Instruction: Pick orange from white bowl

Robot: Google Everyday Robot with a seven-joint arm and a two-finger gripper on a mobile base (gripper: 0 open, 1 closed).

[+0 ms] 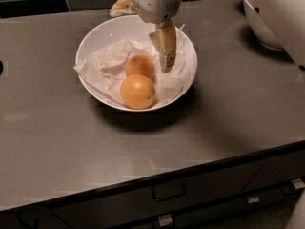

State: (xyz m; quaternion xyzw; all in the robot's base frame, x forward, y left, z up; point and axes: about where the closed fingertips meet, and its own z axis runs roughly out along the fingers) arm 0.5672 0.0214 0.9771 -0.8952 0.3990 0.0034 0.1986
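Note:
The white bowl (90, 42), lined with crumpled white paper, stands on the dark counter. Two oranges lie in it. The duller, smaller orange (140, 66) is at the rear. A brighter, larger orange (137, 91) lies in front of it, touching it. My gripper (141, 38) hangs over the bowl from above and is open. One yellowish finger (166, 49) points down just right of the duller orange, apart from it. The other finger (121, 6) sticks out past the bowl's far rim. It holds nothing.
A second white bowl (259, 27) stands at the back right, mostly hidden behind my white arm cover (281, 13). The counter's front edge runs along the bottom, with drawers (167, 192) below. A dark tiled wall is behind the counter.

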